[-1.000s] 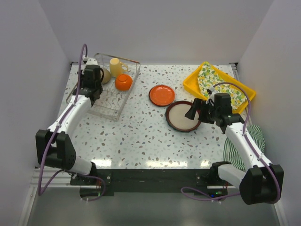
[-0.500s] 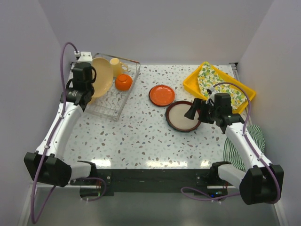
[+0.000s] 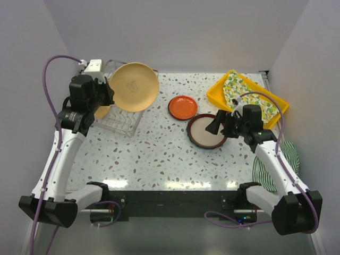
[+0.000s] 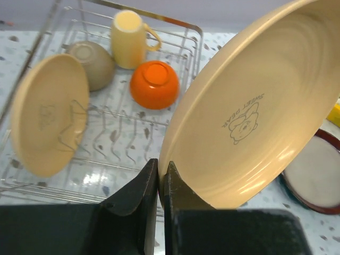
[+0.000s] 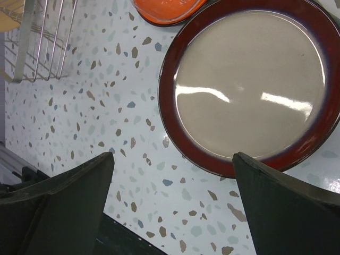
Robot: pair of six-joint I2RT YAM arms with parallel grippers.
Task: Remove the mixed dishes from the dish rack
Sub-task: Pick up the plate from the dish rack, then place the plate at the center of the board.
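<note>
Tan plate held up out of the rack, two plates already on the table.

The left gripper (image 4: 159, 171) pinches the lower rim of a tan plate (image 3: 133, 86) between nearly closed jaws and holds it tilted above the dish rack (image 3: 121, 123). I judge the step to be carrying it out, so the next move calls for swinging it right to the open right gripper and handing it over without slipping. A second tan plate (image 4: 48, 114), a grey bowl (image 4: 93, 61), a mug (image 4: 129, 40) and an orange bowl (image 4: 155, 84) sit in the rack. From above, the raised plate hides most of them. An orange plate (image 3: 183, 107) and a dark-rimmed plate (image 3: 206, 132) lie mid-table. The right gripper (image 3: 220, 123) hovers there, jaws wide, empty. Its wrist view cuts off both plates.
</note>
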